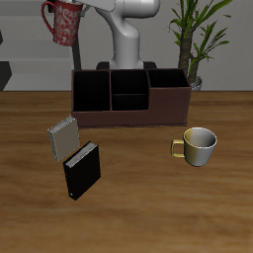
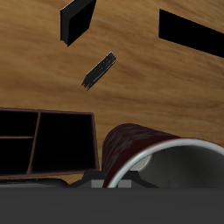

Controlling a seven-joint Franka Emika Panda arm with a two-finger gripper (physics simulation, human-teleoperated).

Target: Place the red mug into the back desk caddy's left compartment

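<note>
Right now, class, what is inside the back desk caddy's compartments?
The back desk caddy shows only black inner walls; the left compartment and the small middle cubbies show nothing inside. Their floors are partly hidden by the front wall. The red mug hangs in the air, up at the gripper.

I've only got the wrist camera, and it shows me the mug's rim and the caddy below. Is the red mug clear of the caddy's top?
Observer: Yes. The red mug hangs tilted, well above the caddy.
Operator: Is there anything on the table I can't see?
Observer: A yellowish mug stands upright on the table, nearer the front edge than the caddy.
</note>
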